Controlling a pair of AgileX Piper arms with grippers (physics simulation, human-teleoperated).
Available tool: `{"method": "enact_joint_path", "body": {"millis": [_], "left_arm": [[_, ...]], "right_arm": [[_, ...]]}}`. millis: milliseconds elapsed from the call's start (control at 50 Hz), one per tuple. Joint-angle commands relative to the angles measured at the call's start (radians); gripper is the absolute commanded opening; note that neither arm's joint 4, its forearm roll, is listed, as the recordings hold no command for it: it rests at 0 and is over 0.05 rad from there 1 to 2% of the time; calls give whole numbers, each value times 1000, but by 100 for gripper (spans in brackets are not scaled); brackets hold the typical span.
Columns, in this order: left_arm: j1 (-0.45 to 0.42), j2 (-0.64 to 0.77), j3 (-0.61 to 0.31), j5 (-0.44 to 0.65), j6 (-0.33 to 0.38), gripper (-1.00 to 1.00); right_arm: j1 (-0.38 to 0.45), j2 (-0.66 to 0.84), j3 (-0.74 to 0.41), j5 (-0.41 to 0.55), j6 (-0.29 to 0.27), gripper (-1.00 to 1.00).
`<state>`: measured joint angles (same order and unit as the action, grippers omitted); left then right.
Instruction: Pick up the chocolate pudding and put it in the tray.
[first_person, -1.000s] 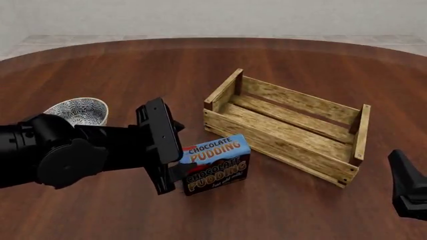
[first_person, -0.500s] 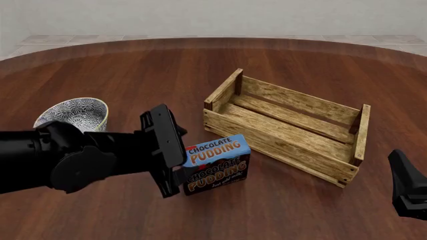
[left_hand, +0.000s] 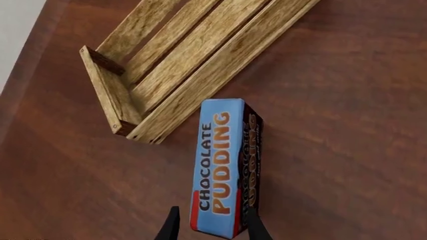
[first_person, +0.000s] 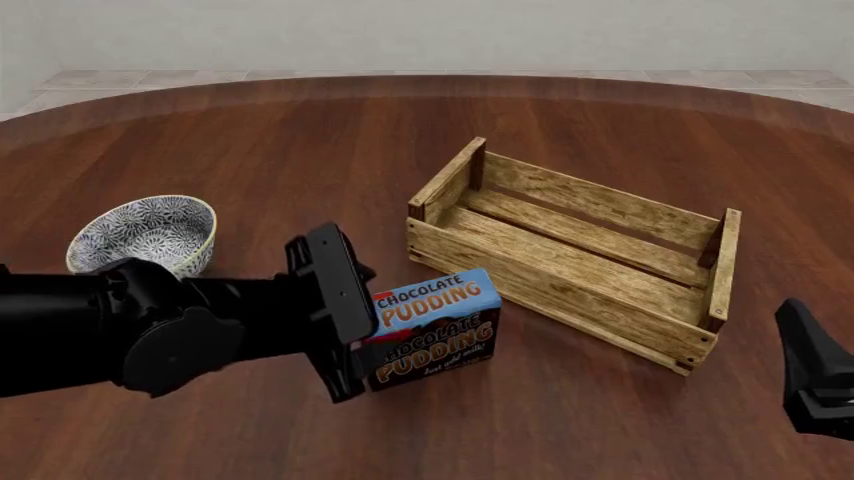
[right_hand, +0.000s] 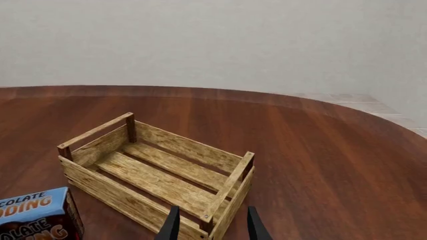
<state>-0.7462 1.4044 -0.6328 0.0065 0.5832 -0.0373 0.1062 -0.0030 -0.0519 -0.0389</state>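
The chocolate pudding (first_person: 434, 325) stands on the table just in front of the tray's near left corner, blue band on top. In the left wrist view the chocolate pudding (left_hand: 223, 165) has its near end between the two fingers of my left gripper (left_hand: 212, 227). That gripper is open, its fingers straddling the carton's end. The tray (first_person: 561, 290), a light wooden slat crate, is seen from the left wrist as the tray (left_hand: 200, 55) and from the right wrist as the tray (right_hand: 120, 195). My right gripper (right_hand: 210, 227) is open and holds nothing, low at the front right (first_person: 817, 385).
A round blue-white patterned bowl (first_person: 143, 235) sits at the left, behind my left arm. The dark wooden table (first_person: 334, 150) curves away at the back, with a pale wall beyond it.
My left arm has sunk a little, uncovering more of the bowl. The pudding, the tray and the right arm have not moved.
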Motion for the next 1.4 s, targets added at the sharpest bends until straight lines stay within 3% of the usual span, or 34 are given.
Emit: {"method": "enact_joint_path", "body": {"millis": [20, 1400], "left_arm": [[-2, 28, 10, -32, -14, 100], [-6, 168, 6, -142, -45, 100]], "right_arm": [[0, 3, 0, -2, -1, 100], [0, 19, 0, -11, -10, 100]]}}
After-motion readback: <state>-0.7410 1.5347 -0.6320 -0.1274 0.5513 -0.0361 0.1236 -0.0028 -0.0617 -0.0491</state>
